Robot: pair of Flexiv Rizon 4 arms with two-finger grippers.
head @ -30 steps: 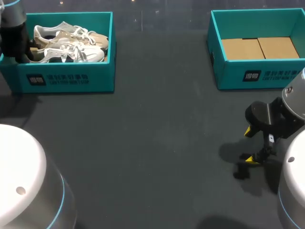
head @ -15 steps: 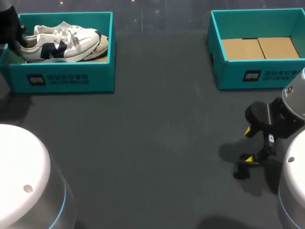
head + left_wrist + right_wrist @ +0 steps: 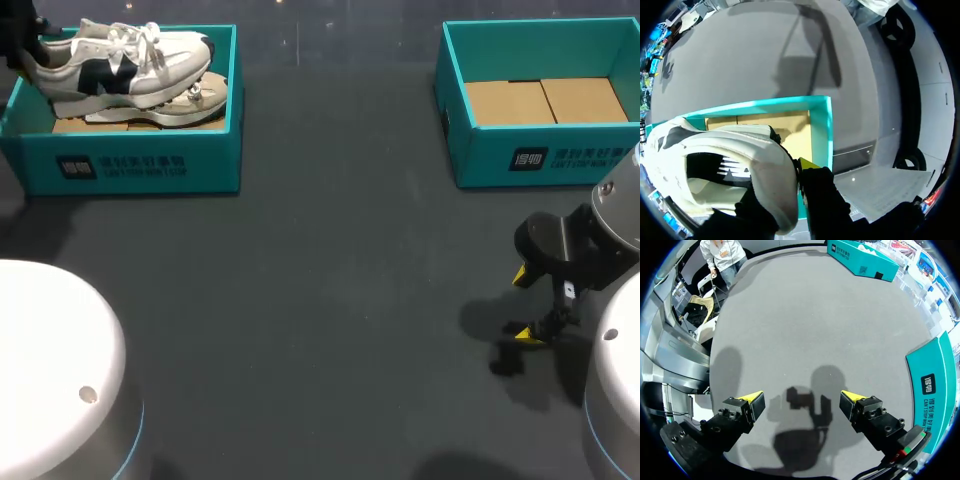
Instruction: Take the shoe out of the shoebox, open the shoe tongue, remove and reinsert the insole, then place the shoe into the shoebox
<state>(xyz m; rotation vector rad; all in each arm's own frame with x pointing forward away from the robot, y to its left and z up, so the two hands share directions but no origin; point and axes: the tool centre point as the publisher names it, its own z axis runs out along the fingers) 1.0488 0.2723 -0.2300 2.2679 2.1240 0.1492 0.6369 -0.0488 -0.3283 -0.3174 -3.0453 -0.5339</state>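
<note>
Head camera: fixed high behind the robot, tilted down. It gives you the whole counter (image 3: 340,300), with the left shoebox (image 3: 140,165) and right shoebox (image 3: 540,160) along its far side.

Left wrist camera: pressed close to the shoe (image 3: 740,165), facing down into the left shoebox. You see both in the head view too.

Right wrist camera: low over bare counter, looking out past the right gripper (image 3: 802,397). The right shoebox's wall beside it is also in your head view.

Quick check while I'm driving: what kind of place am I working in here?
Probably a robot test bench staged for shoe packing, not a shop: a dark table, a left shoebox and right shoebox in matching teal, and a white shoe held above the left one.
</note>
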